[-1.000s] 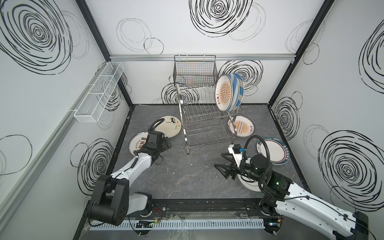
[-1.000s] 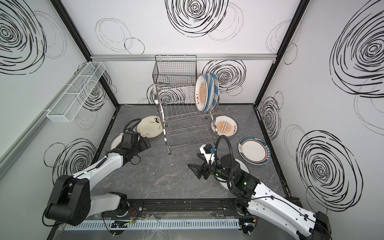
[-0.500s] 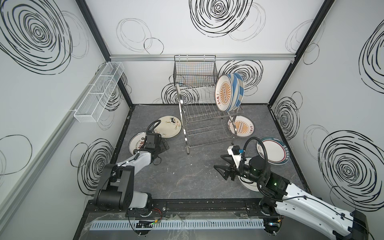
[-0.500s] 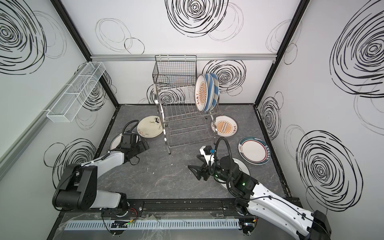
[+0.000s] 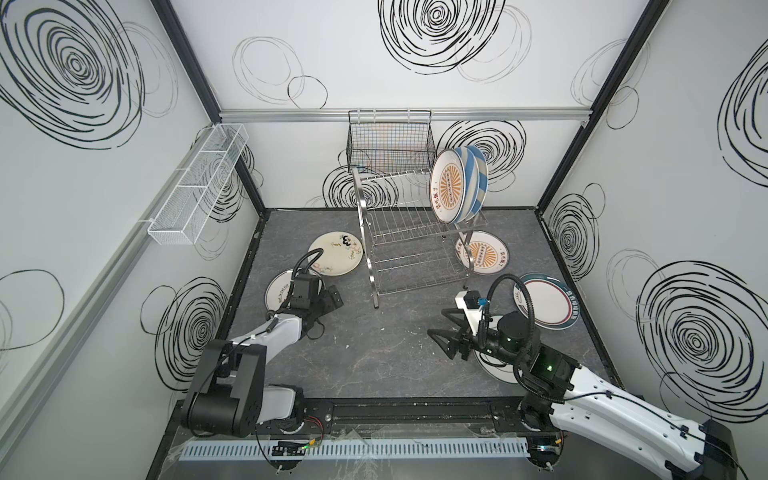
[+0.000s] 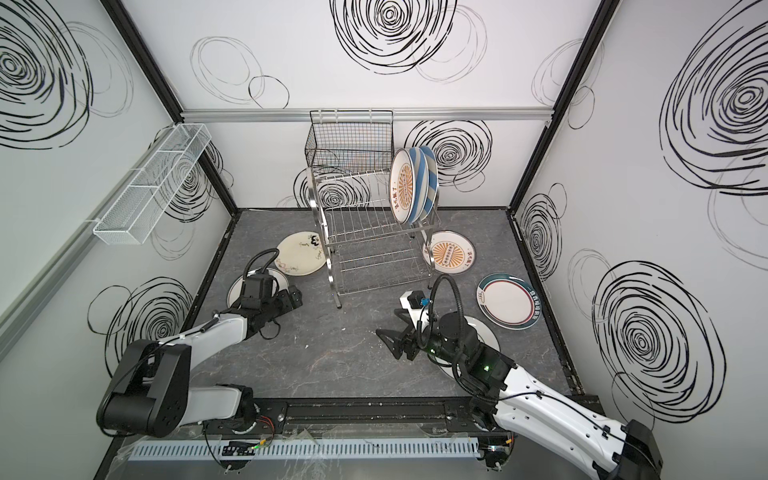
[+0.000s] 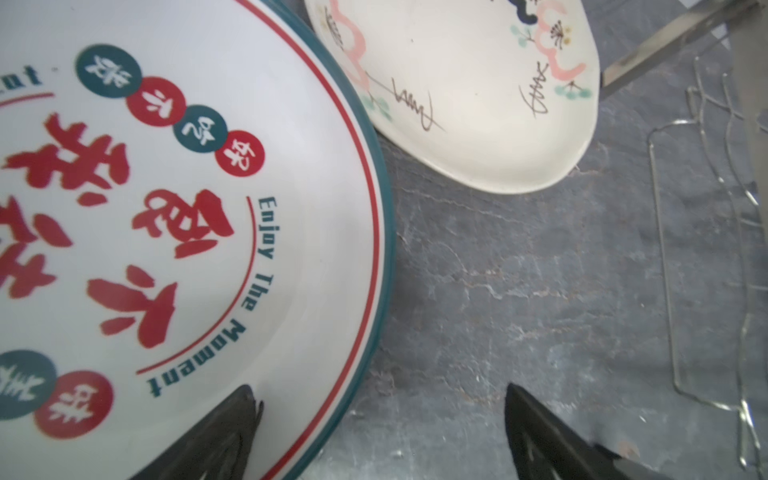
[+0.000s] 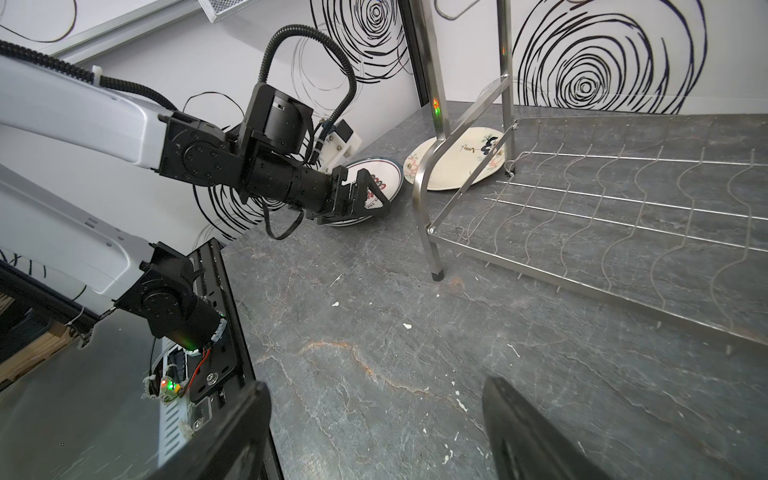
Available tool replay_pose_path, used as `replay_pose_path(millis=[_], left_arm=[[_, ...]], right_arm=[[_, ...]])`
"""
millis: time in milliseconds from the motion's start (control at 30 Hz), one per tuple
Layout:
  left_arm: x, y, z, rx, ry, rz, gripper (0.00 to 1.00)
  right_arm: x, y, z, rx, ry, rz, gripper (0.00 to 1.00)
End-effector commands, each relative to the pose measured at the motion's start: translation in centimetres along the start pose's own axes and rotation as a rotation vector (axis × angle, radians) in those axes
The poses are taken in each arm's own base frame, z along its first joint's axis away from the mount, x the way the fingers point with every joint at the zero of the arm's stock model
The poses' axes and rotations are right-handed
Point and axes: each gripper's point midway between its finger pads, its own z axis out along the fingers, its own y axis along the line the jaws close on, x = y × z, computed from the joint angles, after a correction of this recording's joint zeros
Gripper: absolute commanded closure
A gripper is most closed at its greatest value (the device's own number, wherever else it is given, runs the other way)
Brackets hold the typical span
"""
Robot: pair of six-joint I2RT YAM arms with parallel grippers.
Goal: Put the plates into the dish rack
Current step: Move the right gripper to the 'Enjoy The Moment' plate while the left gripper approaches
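Left fingers (image 7: pixel 216 436) spread astride the edge of the green-rimmed plate (image 7: pixel 208 232); right fingers (image 8: pixel 532 436) spread over open table (image 8: pixel 374 311).
It reads "Enjoy The Moment"; floral plate (image 7: pixel 478 124) just beside; dish rack (image 5: pixel 415 270) near, three plates (image 5: pixel 451 193) upright on top.

Bright, even, diffuse light with faint soft shadows. Both top views are sharp, walls stretched toward the edges. Left wrist view soft: left gripper (image 7: pixel 379 390) at 6 o'clock blurred, dish rack (image 7: pixel 665 249) wires at 3 o'clock smeared. Right wrist view crisp, but right gripper (image 8: pixel 374 384) at 6 o'clock defocused, with coloured glints on the rack post at 12 o'clock.
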Motion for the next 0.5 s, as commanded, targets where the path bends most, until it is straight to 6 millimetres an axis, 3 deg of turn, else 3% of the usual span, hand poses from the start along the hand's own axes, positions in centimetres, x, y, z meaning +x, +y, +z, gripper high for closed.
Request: replay_pose_path(millis=[0, 233, 467], left_arm=[[3.4, -0.6, -0.4, 0.058, 0.100, -0.044, 0.04], [6.3, -1.9, -1.6, 0.110, 0.140, -0.052, 0.04], [11.2, -4.7, -2.9, 0.187, 0.198, -0.044, 0.04]], right_arm=[[-0.3, -0.3, 0.0, 0.010, -0.017, -0.001, 0.16], [-0.1, -0.4, -0.1, 0.015, -0.010, 0.011, 0.16], [0.0, -0.8, -0.5, 0.036, -0.011, 0.024, 0.15]])
